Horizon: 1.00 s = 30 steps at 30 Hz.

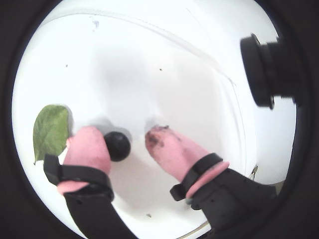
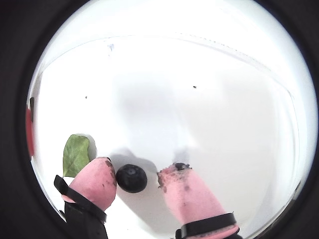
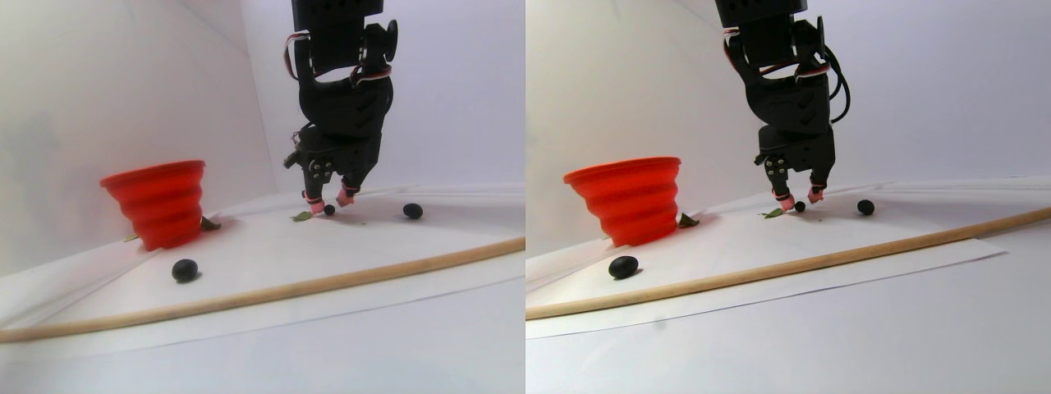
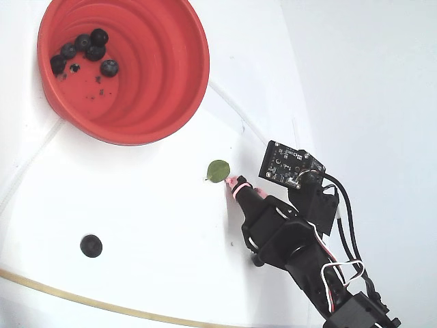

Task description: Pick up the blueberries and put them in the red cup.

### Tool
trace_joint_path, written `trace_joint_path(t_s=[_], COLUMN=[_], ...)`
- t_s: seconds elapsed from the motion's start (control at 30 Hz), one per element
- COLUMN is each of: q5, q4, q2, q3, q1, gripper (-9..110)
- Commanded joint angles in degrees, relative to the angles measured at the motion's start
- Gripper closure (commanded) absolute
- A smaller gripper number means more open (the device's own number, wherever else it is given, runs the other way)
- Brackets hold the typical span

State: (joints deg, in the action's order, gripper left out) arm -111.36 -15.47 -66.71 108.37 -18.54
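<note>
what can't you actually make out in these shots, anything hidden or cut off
- Fixed view: the blueberry between the pink fingertips is hidden under the arm.
- Stereo pair view: the red cup shows only its outer wall, so the berries inside are hidden there.
- Both wrist views: cup cropped out, only a red sliver at one's left edge.
- Whether the left fingertip touches the blueberry is unclear.

A blueberry (image 2: 131, 178) is seen between the parted jaws, a green leaf (image 2: 76, 155) at ten o'clock of it.

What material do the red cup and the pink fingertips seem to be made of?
The red cup looks like matte soft plastic or silicone: its wall is stepped in folds. The fingertips seem covered in smooth pink rubbery sleeves, stained dark at the tips.
</note>
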Motion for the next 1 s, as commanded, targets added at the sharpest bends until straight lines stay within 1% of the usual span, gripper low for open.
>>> trace_joint_path(t_s=[0.0,0.5,0.97], q5=[-0.53,-0.79,-2.72], q4=[-1.41,-2.81,-3.6], q2=[-1.32,-1.23,0.62], q3=[-2.72,-0.35,-0.7], q1=[1.23,3.08,1.49], gripper=[84,84,84])
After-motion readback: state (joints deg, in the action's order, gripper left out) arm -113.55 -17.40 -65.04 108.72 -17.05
